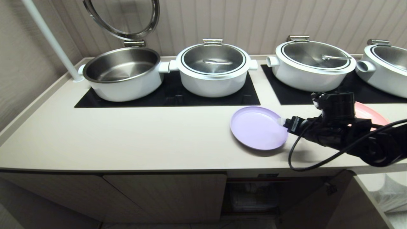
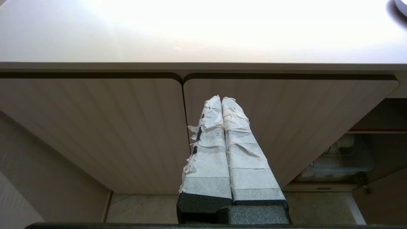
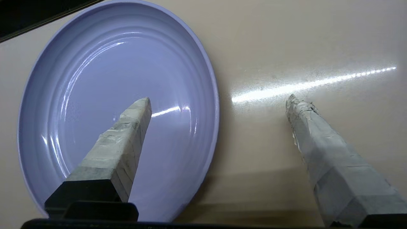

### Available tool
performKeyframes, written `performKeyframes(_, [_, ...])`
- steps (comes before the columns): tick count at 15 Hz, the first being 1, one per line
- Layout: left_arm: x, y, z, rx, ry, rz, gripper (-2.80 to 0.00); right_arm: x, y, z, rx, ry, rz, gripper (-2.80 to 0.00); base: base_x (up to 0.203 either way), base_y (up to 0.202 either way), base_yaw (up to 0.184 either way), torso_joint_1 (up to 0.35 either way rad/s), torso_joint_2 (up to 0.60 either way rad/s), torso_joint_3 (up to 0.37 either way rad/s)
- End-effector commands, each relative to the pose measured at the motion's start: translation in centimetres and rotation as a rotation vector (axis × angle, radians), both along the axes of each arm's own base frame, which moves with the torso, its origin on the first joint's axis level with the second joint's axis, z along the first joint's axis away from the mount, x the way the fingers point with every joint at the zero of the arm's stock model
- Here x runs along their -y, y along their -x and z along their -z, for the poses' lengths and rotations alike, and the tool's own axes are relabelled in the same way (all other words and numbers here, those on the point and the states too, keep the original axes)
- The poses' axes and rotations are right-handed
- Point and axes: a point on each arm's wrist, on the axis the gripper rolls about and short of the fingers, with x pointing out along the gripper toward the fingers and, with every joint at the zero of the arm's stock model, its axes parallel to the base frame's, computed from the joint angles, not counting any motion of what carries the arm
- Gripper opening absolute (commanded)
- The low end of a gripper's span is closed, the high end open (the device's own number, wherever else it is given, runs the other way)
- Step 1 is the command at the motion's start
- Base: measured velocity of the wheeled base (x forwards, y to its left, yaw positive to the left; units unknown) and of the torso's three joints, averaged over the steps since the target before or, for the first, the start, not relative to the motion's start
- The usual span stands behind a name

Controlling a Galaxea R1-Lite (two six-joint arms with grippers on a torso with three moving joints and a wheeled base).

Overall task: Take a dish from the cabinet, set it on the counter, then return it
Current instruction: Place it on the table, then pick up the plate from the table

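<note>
Low by the cabinet (image 2: pixel 127 127) doors, left gripper (image 2: pixel 221 99) parked, taped fingers pressed together. Up on the counter (image 1: pixel 127 136), lavender plate (image 1: pixel 258 128) lying flat near the front edge. Right gripper (image 3: pixel 219 101) spread wide over the plate's rim, one finger above the plate, one above bare counter, pinching nothing. Behind the plate, four white pots (image 1: pixel 213 73) on black glass panels.

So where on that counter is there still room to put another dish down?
The counter is bare from the lavender plate leftward, in front of the black panel. It is crowded to the right: the open right gripper at the plate's rim, and a pink plate behind the arm.
</note>
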Motion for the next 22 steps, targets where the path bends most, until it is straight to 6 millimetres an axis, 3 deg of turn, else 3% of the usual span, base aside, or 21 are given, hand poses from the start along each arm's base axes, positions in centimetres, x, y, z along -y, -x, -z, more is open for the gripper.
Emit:
performKeyframes(1, [0.0, 0.0, 0.0, 0.000, 0.001, 0.000, -2.80, 0.2, 0.6, -0.9, 0.049, 0.015, 0.002, 0.00, 0.000, 0.000, 0.000, 0.000, 0.00, 0.000])
performKeyframes(6, [0.0, 0.0, 0.0, 0.000, 0.001, 0.000, -2.80, 0.6, 2.4, -1.0, 0.143, 0.089, -0.026, 0.00, 0.000, 0.000, 0.000, 0.000, 0.00, 0.000])
performKeyframes(7, [0.0, 0.0, 0.0, 0.000, 0.001, 0.000, -2.80, 0.7, 2.8, -1.1, 0.161, 0.095, -0.028, -2.80, 0.000, 0.000, 0.000, 0.000, 0.00, 0.000])
performKeyframes(15, [0.0, 0.0, 0.0, 0.002, 0.001, 0.000, -2.80, 1.5, 6.1, -2.2, 0.233, 0.156, -0.048, -2.80, 0.000, 0.000, 0.000, 0.000, 0.00, 0.000])
performKeyframes(22, [0.0, 0.0, 0.0, 0.000, 0.001, 0.000, -2.80, 3.1, 12.1, -1.3, 0.263, 0.235, -0.062, -2.80, 0.000, 0.000, 0.000, 0.000, 0.00, 0.000])
